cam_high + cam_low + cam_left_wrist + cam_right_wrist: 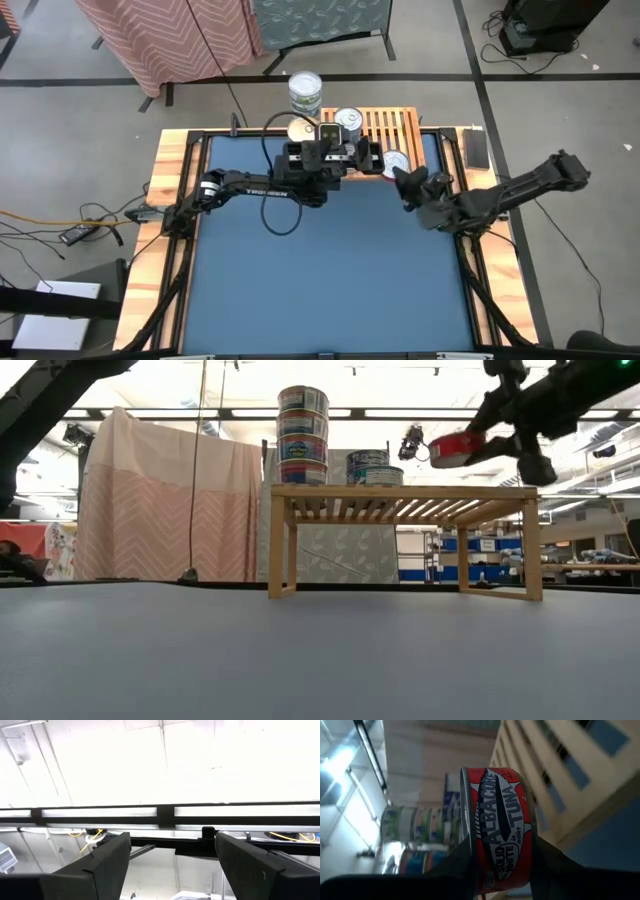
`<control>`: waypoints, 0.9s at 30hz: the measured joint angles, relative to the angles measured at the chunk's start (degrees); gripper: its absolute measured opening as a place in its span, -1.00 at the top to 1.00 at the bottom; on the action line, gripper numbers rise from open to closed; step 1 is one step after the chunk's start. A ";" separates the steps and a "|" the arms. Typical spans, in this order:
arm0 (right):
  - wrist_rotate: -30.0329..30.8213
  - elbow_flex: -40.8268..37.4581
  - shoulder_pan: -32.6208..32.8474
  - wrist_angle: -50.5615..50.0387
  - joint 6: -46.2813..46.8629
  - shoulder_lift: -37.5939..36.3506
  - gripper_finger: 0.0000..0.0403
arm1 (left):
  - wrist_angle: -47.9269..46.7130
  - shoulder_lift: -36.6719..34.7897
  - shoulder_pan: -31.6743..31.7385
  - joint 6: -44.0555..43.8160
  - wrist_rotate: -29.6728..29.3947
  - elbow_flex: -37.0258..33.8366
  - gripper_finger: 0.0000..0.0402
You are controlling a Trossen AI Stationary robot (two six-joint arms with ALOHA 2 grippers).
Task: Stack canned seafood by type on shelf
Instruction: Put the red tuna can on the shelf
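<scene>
Red tin (501, 827), label "SOLID WHITE ALBACORE TUNA in water", clamped in right gripper (500, 865) above shelf (400, 495); tall stack (303, 435) on shelf. Left gripper (172, 865) released, empty.

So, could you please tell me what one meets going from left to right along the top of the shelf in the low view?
Tall stack of cans → short stack of cans → red-labelled can held above the shelf by the right gripper.
</scene>
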 joint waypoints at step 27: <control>-2.58 0.00 -8.41 3.07 2.46 4.59 -0.66 | 0.02 0.00 0.07 -3.12 1.67 -0.04 -0.47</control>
